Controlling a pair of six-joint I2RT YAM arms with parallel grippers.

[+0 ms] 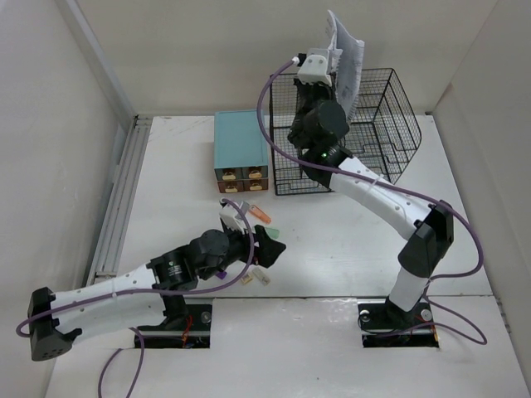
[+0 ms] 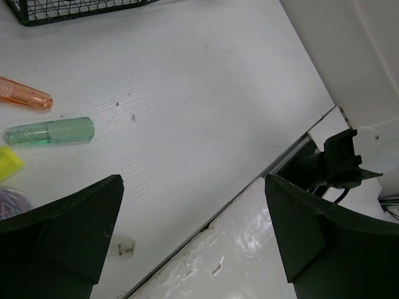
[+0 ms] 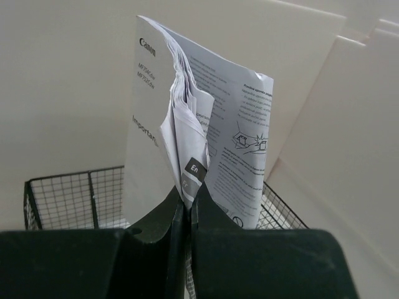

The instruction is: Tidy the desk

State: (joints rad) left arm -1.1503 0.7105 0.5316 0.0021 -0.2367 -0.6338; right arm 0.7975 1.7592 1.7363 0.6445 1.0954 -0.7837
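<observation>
The desk [image 1: 332,240] is a white tabletop with a grey rail [image 1: 120,199] on its left. My right gripper [image 1: 330,73] is raised over the black wire-mesh rack [image 1: 390,124], shut on a white Canon booklet [image 1: 347,50]. In the right wrist view the booklet [image 3: 187,124] stands upright, its pages fanning out of the pinched jaws of the right gripper [image 3: 189,198]. My left gripper [image 1: 270,245] hangs low near the desk's front edge, open with nothing in it [image 2: 193,187]. Just behind it lie an orange tube [image 2: 25,93] and a green tube [image 2: 50,132].
A teal-topped drawer box [image 1: 241,141] stands left of the rack. A yellow piece [image 2: 7,163] and a purple bundle [image 2: 12,199] lie by my left finger. A small pale item [image 1: 259,275] rests at the front edge. The right arm's base [image 2: 336,162] stands just past the desk edge.
</observation>
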